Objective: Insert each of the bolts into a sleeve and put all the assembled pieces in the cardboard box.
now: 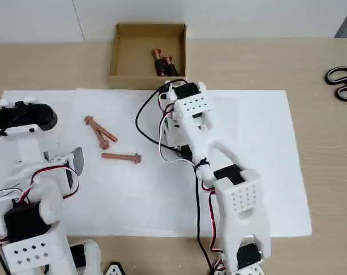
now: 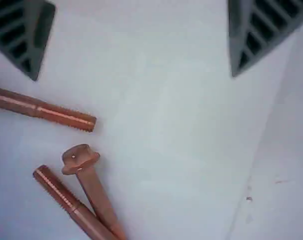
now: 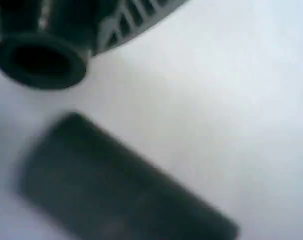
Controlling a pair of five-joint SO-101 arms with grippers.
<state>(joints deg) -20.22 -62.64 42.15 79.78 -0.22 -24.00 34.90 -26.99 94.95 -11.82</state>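
The left gripper (image 2: 134,75) is hanging wide open over three loose bolts (image 1: 101,133) (two crossed, which may hamper pinching), so picking one up looks like the next step. The right gripper (image 1: 173,114) is apparently clamping a sleeve (image 3: 41,62) above a spare sleeve (image 3: 121,185). The cardboard box (image 1: 119,57) is holding the finished pieces (image 1: 164,63).

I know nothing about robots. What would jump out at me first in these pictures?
Three copper bolts lie loose on the white paper, left of centre, with the left gripper open close beside them. Beyond the paper's far edge, a cardboard box holds two bolts fitted into black sleeves, and the right arm extends up to it. Scissors rest at the right edge of the table.
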